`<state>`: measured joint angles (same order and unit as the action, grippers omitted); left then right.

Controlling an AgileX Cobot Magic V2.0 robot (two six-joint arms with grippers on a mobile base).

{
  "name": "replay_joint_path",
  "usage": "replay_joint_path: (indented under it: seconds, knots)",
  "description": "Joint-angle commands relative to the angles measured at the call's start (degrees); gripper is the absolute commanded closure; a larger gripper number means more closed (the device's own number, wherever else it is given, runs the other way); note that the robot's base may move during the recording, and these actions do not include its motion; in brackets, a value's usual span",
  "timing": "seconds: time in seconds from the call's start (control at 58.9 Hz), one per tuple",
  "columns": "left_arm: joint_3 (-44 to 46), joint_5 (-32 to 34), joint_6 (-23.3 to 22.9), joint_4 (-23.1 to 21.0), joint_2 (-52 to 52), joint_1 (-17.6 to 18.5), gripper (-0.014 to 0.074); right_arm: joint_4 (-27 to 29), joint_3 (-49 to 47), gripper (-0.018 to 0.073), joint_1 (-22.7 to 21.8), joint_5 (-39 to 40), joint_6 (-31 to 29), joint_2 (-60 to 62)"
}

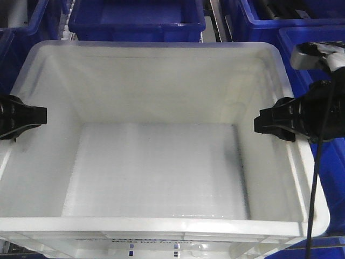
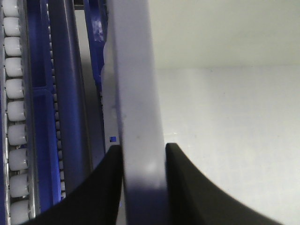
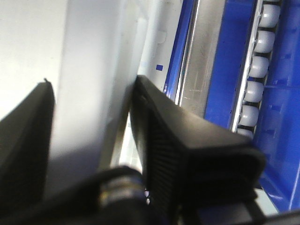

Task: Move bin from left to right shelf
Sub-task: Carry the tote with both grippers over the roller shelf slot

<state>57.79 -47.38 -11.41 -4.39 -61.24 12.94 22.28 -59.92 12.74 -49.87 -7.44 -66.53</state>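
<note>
Exterior front-facing view: the left gripper (image 1: 41, 116) pinches the left rim of the large white rectangular plastic bin (image 1: 161, 222). The bin's long axis runs across to the right gripper (image 1: 260, 125), which pinches the opposite rim. Dark blue plastic bins (image 1: 137, 19) stand behind.

Both grippers are matte black plastic: the left gripper (image 1: 40, 115) tapers to a blunt wedge, and the right gripper (image 1: 260, 124) is chunkier. A thin black cable (image 1: 317, 178) runs below a grey-white housing (image 1: 318, 54). One right finger (image 3: 161, 154) has a finely ribbed face, dark and rubbery-looking.
</note>
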Motion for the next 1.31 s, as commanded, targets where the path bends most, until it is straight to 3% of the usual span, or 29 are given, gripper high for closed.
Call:
replay_joint_path:
  seconds: [0.0,0.526,1.29]
  knots:
    - [1.98,6.78,1.73,-0.05,1.68,0.23,0.0602,2.30,-2.44,0.0564,-0.21,3.76,-2.81,2.06]
    - [1.98,6.78,1.73,-0.05,1.68,0.23,0.0602,2.30,-2.44,0.0564,-0.21,3.76,-2.81,2.06]
    - [1.92,10.82,2.14,-0.49,-0.10,0.23,0.0602,0.75,-2.44,0.0564,-0.21,13.57,-3.91,2.06]
